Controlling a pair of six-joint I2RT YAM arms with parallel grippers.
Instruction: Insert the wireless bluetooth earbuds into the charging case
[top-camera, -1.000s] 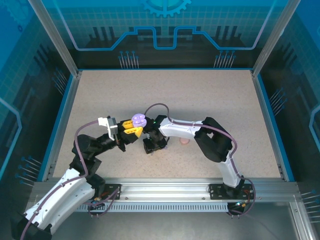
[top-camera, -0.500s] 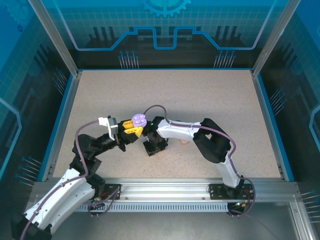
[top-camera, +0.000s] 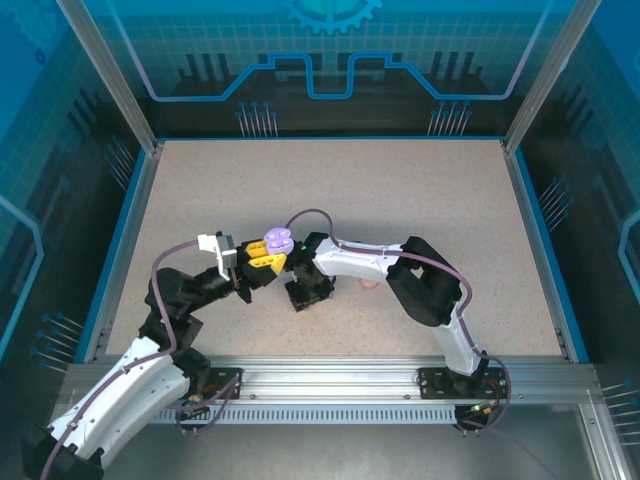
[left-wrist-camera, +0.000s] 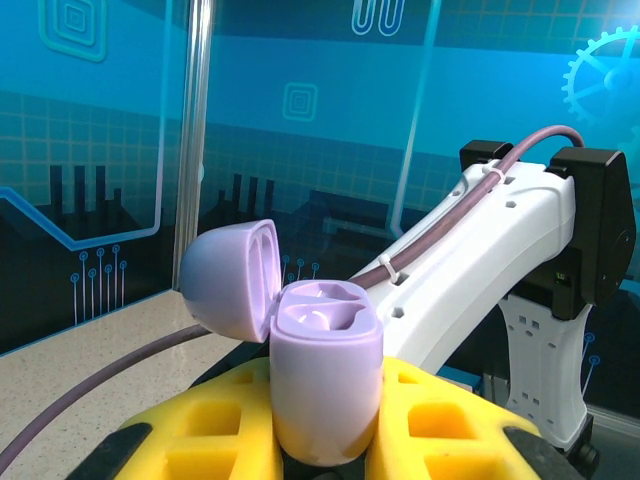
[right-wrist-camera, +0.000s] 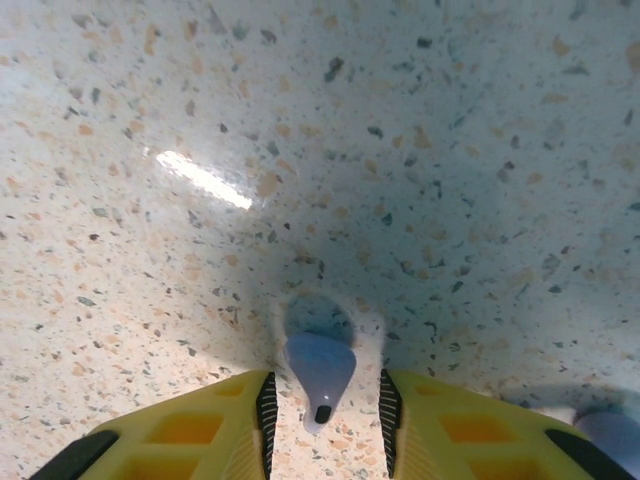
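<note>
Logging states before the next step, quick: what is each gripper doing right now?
Left gripper: shut on the open lavender charging case.
Right gripper: open, fingers either side of a lavender earbud on the table, not yet gripping.

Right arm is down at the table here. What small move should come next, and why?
Probably close the right gripper on the lavender earbud. It lies on the table between the open fingers, with a gap on each side. The left gripper holds the charging case with its lid flipped open, seemingly ready to receive it.
</note>
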